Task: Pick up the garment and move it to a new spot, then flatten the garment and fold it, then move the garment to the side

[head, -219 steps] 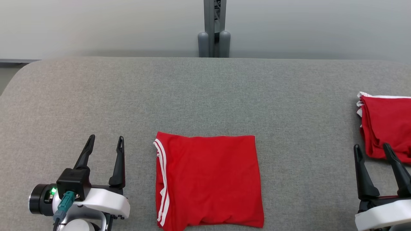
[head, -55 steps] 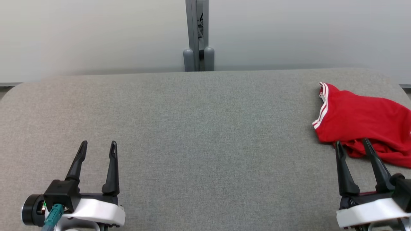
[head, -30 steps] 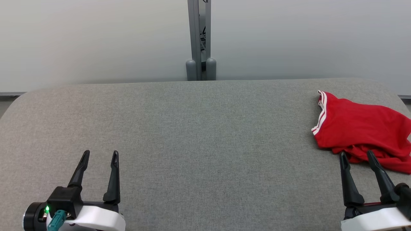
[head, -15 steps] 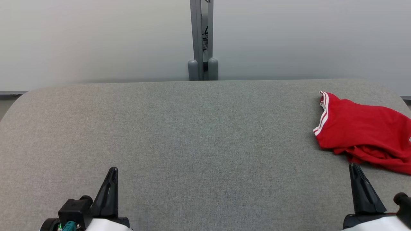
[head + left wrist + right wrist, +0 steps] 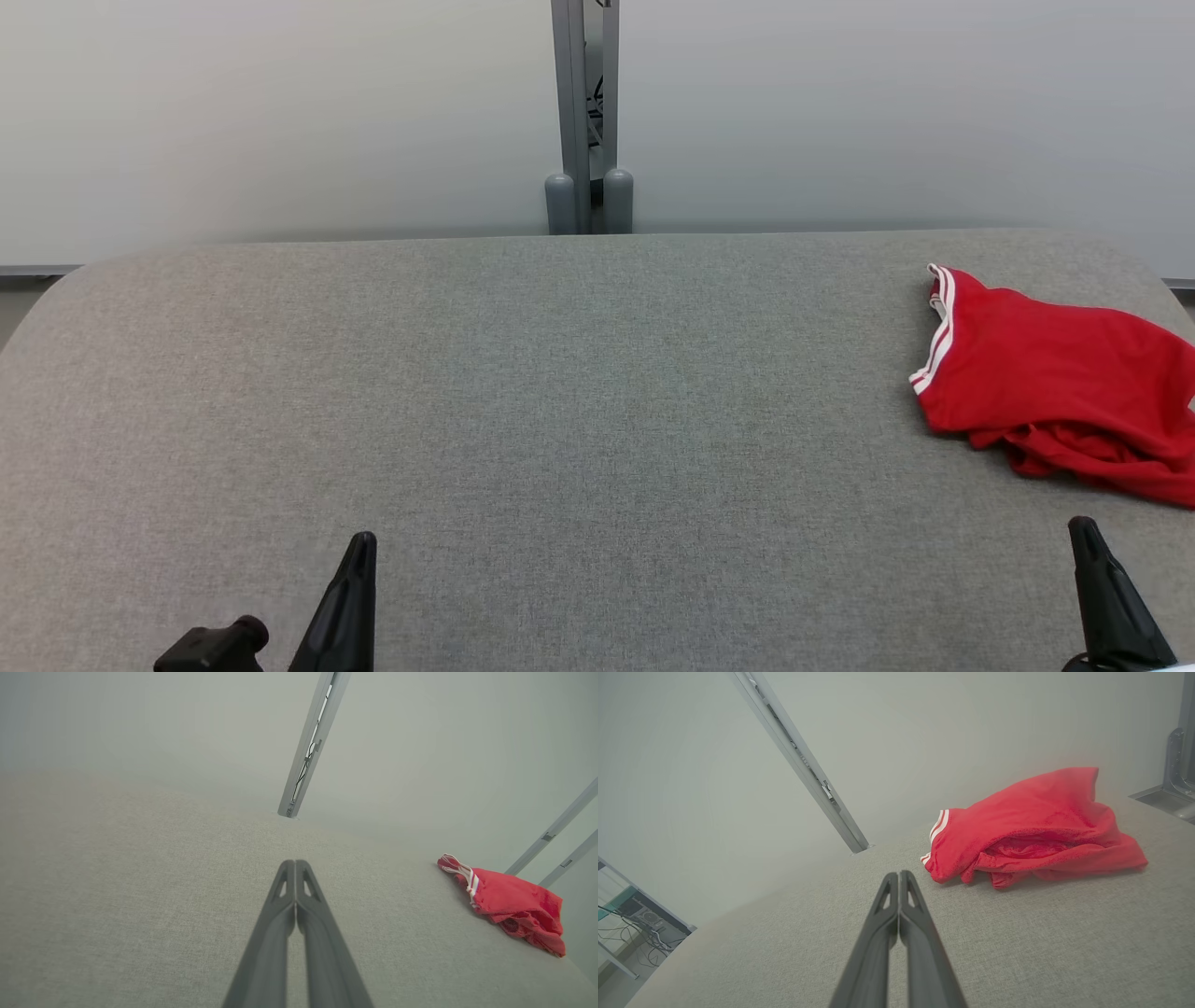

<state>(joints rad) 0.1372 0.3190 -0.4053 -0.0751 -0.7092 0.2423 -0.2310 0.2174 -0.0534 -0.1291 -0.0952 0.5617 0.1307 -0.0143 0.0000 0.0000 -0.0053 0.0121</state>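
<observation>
Two grippers are seen low at the near edge of the grey table, and both are closed on nothing. In the left wrist view the left gripper is shown with its two dark fingers pressed together at the tips over bare table cloth. In the right wrist view the right gripper is likewise shown with its tips meeting, and nothing is held between them. The red garment, trimmed with white stripes on one edge, is laid in a loose, rumpled heap at the far right of the table, near its rounded corner. It is well apart from the left gripper and clear of the right one. A grey post is set behind the table's far edge, against a pale wall.
</observation>
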